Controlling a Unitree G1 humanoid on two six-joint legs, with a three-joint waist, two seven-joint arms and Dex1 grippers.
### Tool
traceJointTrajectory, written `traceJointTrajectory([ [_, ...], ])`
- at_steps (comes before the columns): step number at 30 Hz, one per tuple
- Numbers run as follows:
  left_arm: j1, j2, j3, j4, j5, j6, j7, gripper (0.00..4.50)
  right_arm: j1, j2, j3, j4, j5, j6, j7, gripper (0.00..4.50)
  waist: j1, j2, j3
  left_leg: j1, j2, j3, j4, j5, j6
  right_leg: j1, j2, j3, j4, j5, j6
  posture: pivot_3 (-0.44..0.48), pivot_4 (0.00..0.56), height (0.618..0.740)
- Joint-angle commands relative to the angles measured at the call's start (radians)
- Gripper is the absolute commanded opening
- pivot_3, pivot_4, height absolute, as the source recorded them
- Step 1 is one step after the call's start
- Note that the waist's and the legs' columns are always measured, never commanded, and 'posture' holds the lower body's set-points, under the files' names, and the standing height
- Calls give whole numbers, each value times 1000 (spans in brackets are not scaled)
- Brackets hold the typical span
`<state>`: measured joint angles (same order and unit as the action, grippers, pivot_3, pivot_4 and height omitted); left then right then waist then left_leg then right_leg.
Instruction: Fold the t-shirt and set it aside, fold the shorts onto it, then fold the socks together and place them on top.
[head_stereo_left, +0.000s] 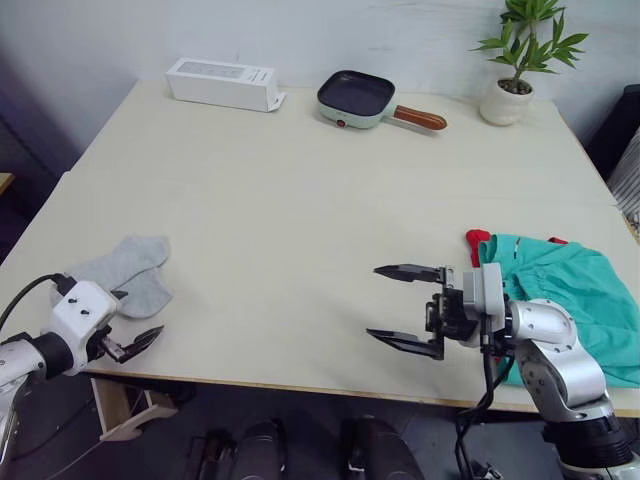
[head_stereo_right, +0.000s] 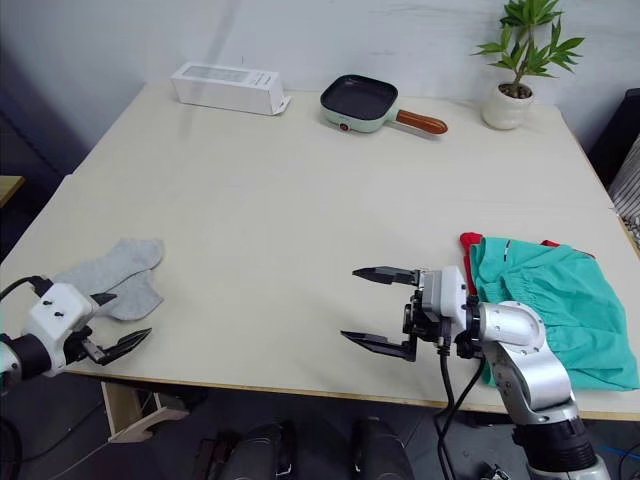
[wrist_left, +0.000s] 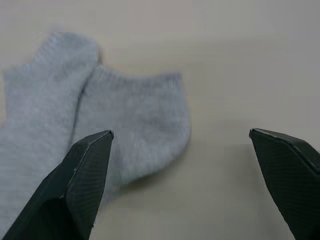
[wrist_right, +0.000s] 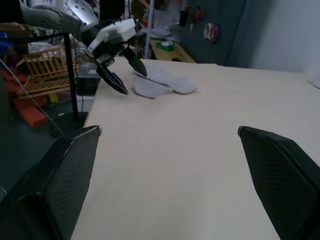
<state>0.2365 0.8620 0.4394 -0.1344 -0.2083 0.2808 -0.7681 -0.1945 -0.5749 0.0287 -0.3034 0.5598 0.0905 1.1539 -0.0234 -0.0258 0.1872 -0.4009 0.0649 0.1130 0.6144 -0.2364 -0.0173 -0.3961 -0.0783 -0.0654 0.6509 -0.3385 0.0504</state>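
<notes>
Socks (head_stereo_left: 125, 270) on pale table (head_stereo_left: 300, 220)

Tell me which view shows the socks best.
The left wrist view: the grey socks lie close up, overlapping, just beyond the open left gripper. Both eye views show them small near the table's left edge; the right wrist view shows them far off.

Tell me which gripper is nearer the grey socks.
Left. The left gripper hangs open just off the socks at the table's near edge. The right gripper, also open, is far across the table, beside the shorts.
</notes>
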Motion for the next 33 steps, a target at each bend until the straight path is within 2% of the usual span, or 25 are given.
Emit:
traceJointTrajectory([
  [1, -45, 28, -46, 64, 45, -12, 1, 4488, -25, 3, -6, -9, 10, 7, -4, 4500, 3, 0, 0, 0, 0, 0, 0, -1, -1, 0, 0, 0, 0, 0, 0, 0, 150, 740],
  [2, -68, 32, -51, 100, 55, -20, 9, 4488, -27, 2, -7, -6, 10, 8, -5, 4500, 4, 1, -1, 0, 0, 0, 0, -1, -1, 0, -1, 0, 0, 0, 0, 0, 150, 740],
  [5, -142, 33, -75, 204, 47, -43, -10, 3900, -30, 2, -15, 0, 12, 17, -17, 4500, 1, 2, -1, 1, 0, 0, 0, -1, -1, 0, -1, 0, 1, 0, -1, 0, 150, 740],
  [12, -233, 42, -154, 393, 53, -77, -93, 1587, -4, -7, -28, -19, 10, 22, -32, 4500, -3, 5, -3, 3, 0, 0, 0, 2, 2, 1, -1, 0, 3, 0, -1, 0, 150, 740],
  [17, -277, 16, -174, 354, -6, -95, -165, 41, 16, -32, -68, -6, 4, 13, -43, 4500, -3, 5, -3, 7, 0, 2, -1, 0, 0, 4, 0, 1, 3, 0, -1, 0, 150, 740],
  [20, -316, -15, -210, 244, -44, -60, -183, 41, 37, -50, -94, 14, -3, 0, -36, 4500, 1, 5, -3, 7, 0, 2, -1, 1, 0, 4, -1, 1, 3, 0, -1, 0, 150, 740],
  [23, -374, -66, -268, 33, -79, 92, -114, 41, 82, -81, -125, 33, -14, -17, -15, 4500, 21, 3, -2, 5, -1, 2, -1, 2, 3, 4, -1, 1, 2, 1, 0, 0, 150, 740],
  [26, -430, -126, -385, -174, -89, 225, -70, 41, 129, -114, -162, 48, -15, -22, -6, 4500, 23, 2, -2, 0, -1, 2, 0, 3, 5, 1, 0, 1, 1, 2, 2, 0, 150, 740],
  [29, -518, -190, -527, -227, -45, 283, -46, 41, 170, -127, -184, 61, -26, -31, -5, 4500, 23, 1, -2, 0, -1, 2, 1, 3, 5, 1, 2, 1, 1, 2, 2, 0, 150, 740],
  [33, -603, -325, -686, -176, 16, 285, 10, 41, 203, -129, -188, 73, -46, -45, -12, 4500, 17, 1, -2, 3, 0, 5, 2, 3, 4, 2, 6, 4, 2, 2, 3, 0, 150, 740],
])
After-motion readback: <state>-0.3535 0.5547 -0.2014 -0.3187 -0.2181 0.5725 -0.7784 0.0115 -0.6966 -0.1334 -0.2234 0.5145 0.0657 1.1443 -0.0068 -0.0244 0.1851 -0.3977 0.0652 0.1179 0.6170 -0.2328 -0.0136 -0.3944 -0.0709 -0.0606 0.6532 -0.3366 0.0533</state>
